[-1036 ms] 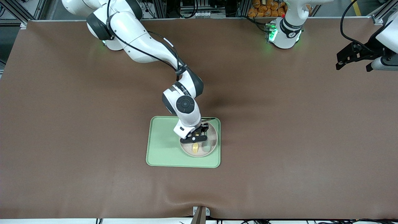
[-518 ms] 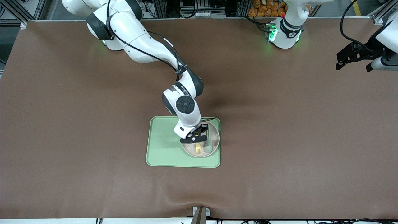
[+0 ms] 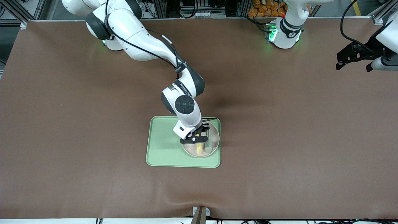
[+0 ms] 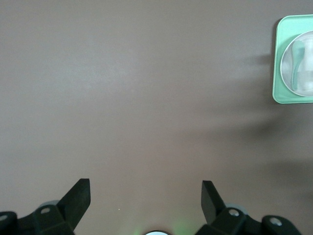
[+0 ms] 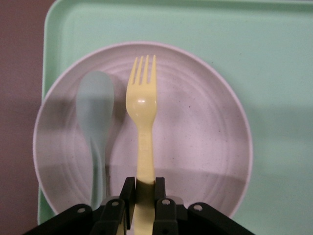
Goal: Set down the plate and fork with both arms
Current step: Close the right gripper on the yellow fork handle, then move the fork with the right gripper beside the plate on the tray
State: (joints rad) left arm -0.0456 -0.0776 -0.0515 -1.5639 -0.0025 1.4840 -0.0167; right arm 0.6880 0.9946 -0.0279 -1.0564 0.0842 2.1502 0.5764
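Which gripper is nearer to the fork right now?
Right. The right gripper is over the plate with its fingers shut on the fork handle. The left gripper waits open, over the left arm's end of the table.

Two white jointed arms: right arm (image 3: pixel 140 40) and left arm (image 3: pixel 290 23), both with glossy rounded shells and black joint bands. Round black cap on the right arm's wrist link. Black cable along the right arm, strapped near the wrist. Green-lit bases. Black two-finger grippers: right gripper (image 3: pixel 199 141), left gripper (image 3: pixel 340 62), silver screws on the knuckles.
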